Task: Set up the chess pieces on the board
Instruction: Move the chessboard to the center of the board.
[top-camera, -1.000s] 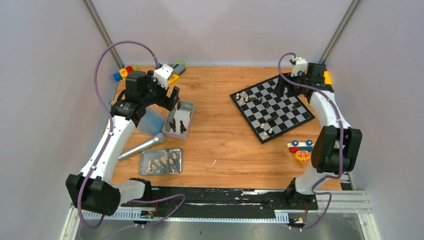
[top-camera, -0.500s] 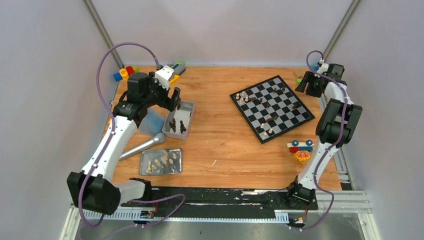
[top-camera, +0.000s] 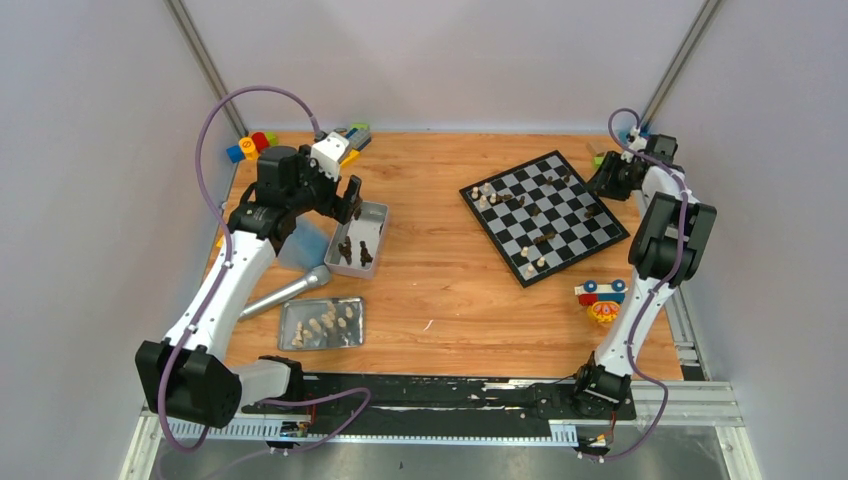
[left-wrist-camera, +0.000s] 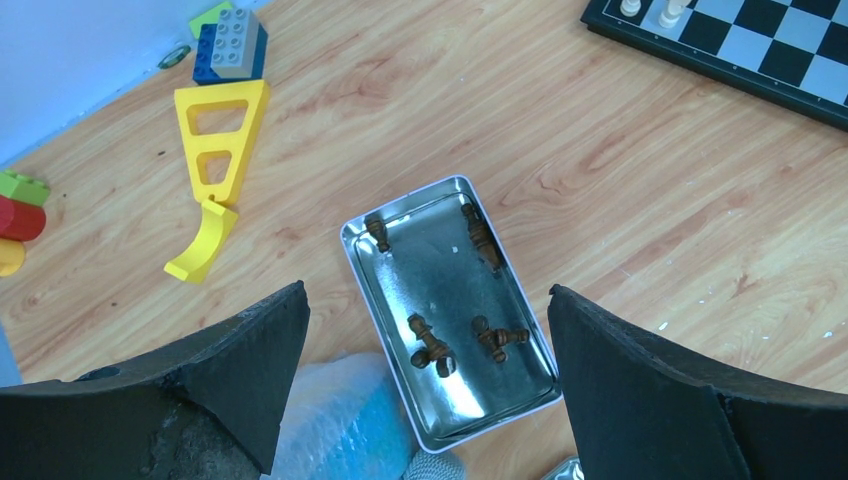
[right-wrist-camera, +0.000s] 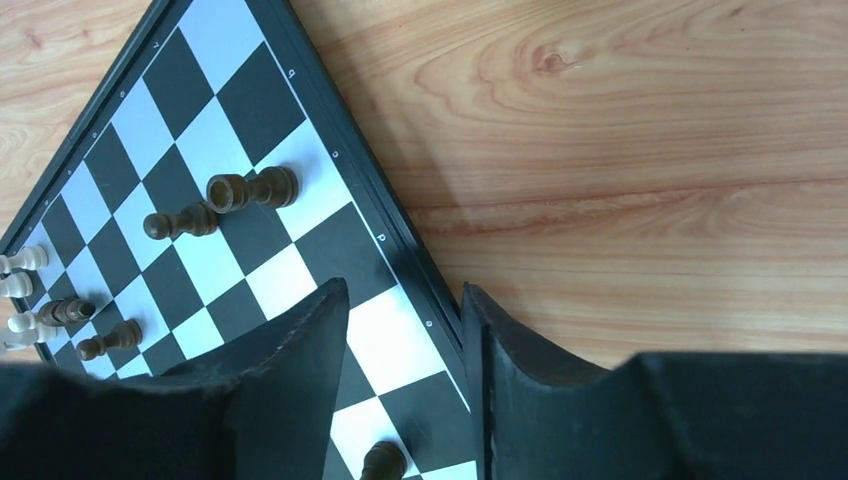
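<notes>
1. The left fingers (left-wrist-camera: 250, 380) stand wide apart and empty above a metal tray (left-wrist-camera: 430, 280) that holds several dark chess pieces (left-wrist-camera: 432, 345).
2. The right fingers (right-wrist-camera: 290, 380) are a narrow gap apart, gripping nothing, over the edge of the board (right-wrist-camera: 290, 285).
3. The board lies on the right of the desk (top-camera: 440, 270), with a few dark and pale figures scattered on it.
4. More pale pieces (top-camera: 322, 323) lie in a second tray (top-camera: 322, 346) near the desk's front left.
</notes>
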